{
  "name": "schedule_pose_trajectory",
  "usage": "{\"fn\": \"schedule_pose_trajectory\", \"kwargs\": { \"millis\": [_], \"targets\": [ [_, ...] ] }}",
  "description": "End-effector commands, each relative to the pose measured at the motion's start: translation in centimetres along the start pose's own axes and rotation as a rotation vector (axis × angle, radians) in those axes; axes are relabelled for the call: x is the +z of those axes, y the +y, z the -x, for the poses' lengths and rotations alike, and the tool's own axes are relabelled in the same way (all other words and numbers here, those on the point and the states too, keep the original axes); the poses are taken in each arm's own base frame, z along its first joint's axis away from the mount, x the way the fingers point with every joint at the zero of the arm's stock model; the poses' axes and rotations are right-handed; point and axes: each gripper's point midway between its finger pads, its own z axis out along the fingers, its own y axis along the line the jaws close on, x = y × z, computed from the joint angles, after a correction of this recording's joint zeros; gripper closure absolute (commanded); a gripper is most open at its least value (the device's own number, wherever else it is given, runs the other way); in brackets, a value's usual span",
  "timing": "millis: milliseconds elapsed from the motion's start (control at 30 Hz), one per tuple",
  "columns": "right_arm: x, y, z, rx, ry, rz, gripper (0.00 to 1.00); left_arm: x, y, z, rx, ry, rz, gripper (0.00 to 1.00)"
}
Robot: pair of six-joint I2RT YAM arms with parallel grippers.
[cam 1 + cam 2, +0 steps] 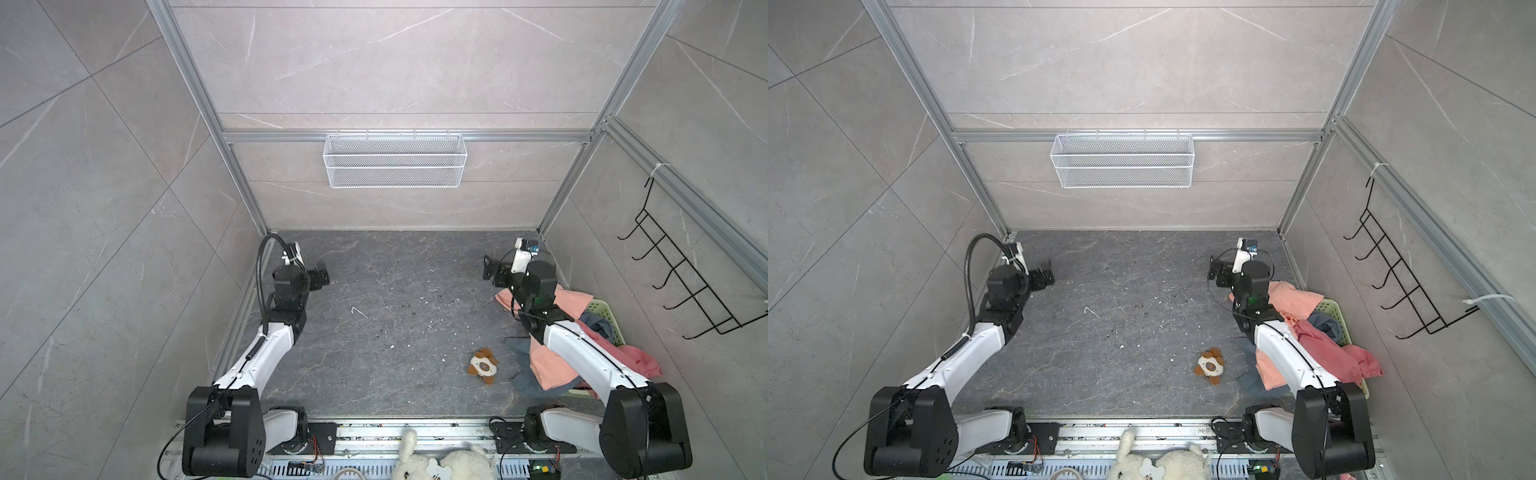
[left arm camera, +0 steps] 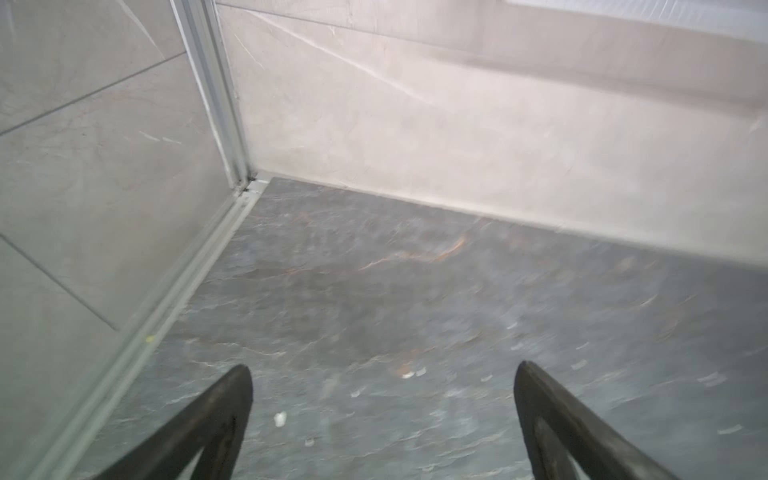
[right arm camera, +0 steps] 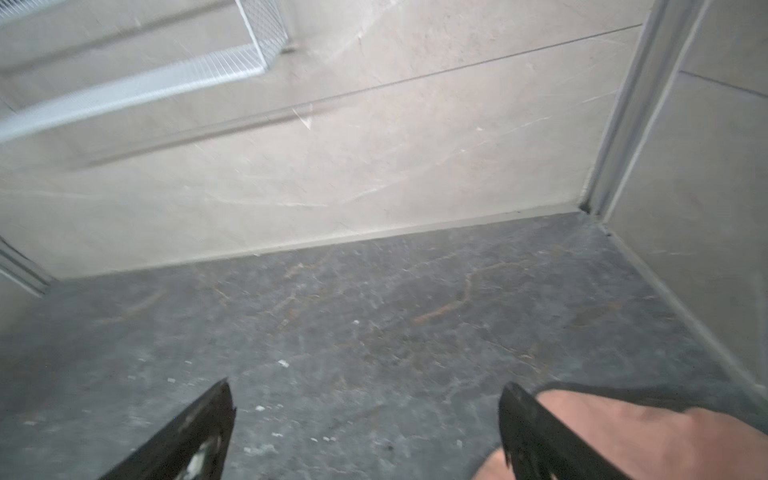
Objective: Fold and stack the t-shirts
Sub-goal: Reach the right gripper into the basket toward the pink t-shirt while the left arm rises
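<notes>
Pale stone-look walls (image 1: 104,187) on three sides, a dark grey marbled table (image 1: 395,316) below, scuffed and flecked with white specks.

In both top views: a white wire basket (image 1: 395,160) hung on the back wall, a black hook rack (image 1: 681,286) on the right wall, a white plush (image 1: 449,463) at the front edge. T-shirts (image 1: 1316,349) heaped at the table's right edge, spilling out of a green basket (image 1: 603,309). Peach shirt (image 1: 548,368) on top and trailing onto the table, coral-red shirt (image 1: 640,361) draped over the basket's outer side, blue-grey shirt (image 1: 523,380) peeking out beneath. All crumpled: none spread, none folded, no stack begun. By the look of it, the whole job left to do. Small brown-and-white toy (image 1: 483,365) just beside the heap, toward the middle. Left gripper (image 1: 321,274) near the far left corner, right gripper (image 1: 489,270) near the far right corner, by the heap's far end. Both spread wide, both empty.

From the left wrist: blurred bare table, the far left corner, two black fingers (image 2: 224,415) well apart with nothing between.

From the right wrist: blurred table, back wall, part of the wire basket, fingers (image 3: 199,432) wide apart and empty. A fold of the peach shirt just beside one finger, outside the gap, not gripped.
</notes>
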Motion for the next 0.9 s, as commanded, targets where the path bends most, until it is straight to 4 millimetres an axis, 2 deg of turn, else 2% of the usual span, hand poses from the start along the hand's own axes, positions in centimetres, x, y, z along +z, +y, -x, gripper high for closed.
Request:
{"fn": "schedule_pose_trajectory", "kwargs": {
  "millis": [0, 33, 100, 167, 233, 333, 367, 433, 500, 567, 633, 700, 733, 800, 867],
  "targets": [
    [-0.2, 5.1, -0.6, 0.257, 0.199, 0.178, 0.01, -1.4, -4.3, 3.5, -0.238, 0.070, -0.091, 0.00],
    [-0.4, 6.6, 0.0, 0.288, 0.208, 0.225, 0.01, -1.6, -6.1, 4.5, -0.277, 0.074, -0.127, 0.00],
    [-1.1, 10.0, 1.5, 0.341, 0.205, 0.315, 0.01, -2.2, -11.0, 5.7, -0.359, 0.084, -0.240, 0.00],
    [-2.3, 12.9, 2.5, 0.365, 0.203, 0.392, 0.01, -2.6, -15.3, 5.5, -0.419, 0.114, -0.328, 0.00],
    [-3.2, 15.0, 2.7, 0.387, 0.235, 0.436, 0.01, -2.8, -18.9, 4.2, -0.467, 0.175, -0.388, 0.00],
    [-4.5, 16.4, 2.6, 0.373, 0.255, 0.448, 0.01, -2.9, -22.7, 1.7, -0.486, 0.269, -0.441, 0.00],
    [-5.2, 16.6, 3.3, 0.355, 0.220, 0.454, 0.01, -3.1, -23.7, 0.9, -0.474, 0.284, -0.452, 0.00],
    [-5.9, 17.0, 4.8, 0.386, 0.118, 0.517, 0.01, -3.6, -24.7, 0.8, -0.432, 0.268, -0.486, 0.00],
    [-5.8, 16.0, 5.3, 0.452, 0.099, 0.459, 0.01, -3.9, -25.3, 1.8, -0.446, 0.220, -0.539, 0.00],
    [-4.9, 13.8, 4.2, 0.485, 0.184, 0.283, 0.01, -3.4, -24.9, 0.8, -0.475, 0.234, -0.524, 0.00],
    [-4.2, 13.9, 3.6, 0.463, 0.243, 0.248, 0.01, -2.4, -23.9, -0.1, -0.522, 0.282, -0.476, 0.00],
    [-3.4, 13.8, 3.3, 0.450, 0.277, 0.224, 0.01, -1.6, -24.5, 0.2, -0.536, 0.301, -0.533, 0.00],
    [-3.0, 12.7, 2.7, 0.457, 0.300, 0.152, 0.01, -1.1, -24.8, 0.4, -0.535, 0.310, -0.551, 0.00],
    [-2.4, 8.7, 1.6, 0.471, 0.321, -0.045, 0.01, -0.1, -25.2, 0.3, -0.502, 0.346, -0.532, 0.00],
    [-3.0, 2.8, 0.4, 0.464, 0.319, -0.298, 0.00, 0.5, -26.3, 0.3, -0.401, 0.372, -0.543, 0.00]
  ]
}}
